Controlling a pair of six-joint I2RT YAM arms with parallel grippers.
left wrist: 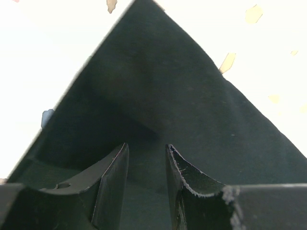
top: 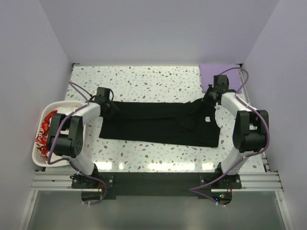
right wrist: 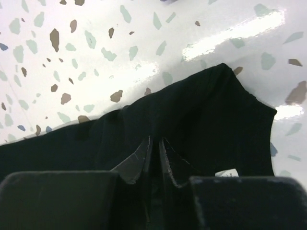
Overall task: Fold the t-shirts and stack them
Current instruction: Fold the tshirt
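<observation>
- My right gripper [right wrist: 155, 140] is just above the black t-shirt [top: 158, 124] at its far right end, fingers pressed almost together with nothing pinched between the tips.
- A small white label [right wrist: 226, 172] peeks out of the cloth just beside my right fingers.
- That shirt lies stretched across the middle of the speckled table [top: 144, 79], running from one of my arms to the other.
- My left gripper [left wrist: 147, 146] sits at the shirt's left end, near the far corner.
- Its fingers stand apart with dark cloth filling the gap, and I cannot tell whether they are gripping it or only resting over it.
- From the left wrist, the black cloth narrows to a point out ahead of my fingers, against the bright tabletop.
- The lavender t-shirt [top: 211, 75] lies flat in the far right corner, just beyond my right wrist.
- The white t-shirt with red lettering [top: 45, 132] is bunched in the white basket [top: 57, 104] at the table's left edge, beside my left arm.
</observation>
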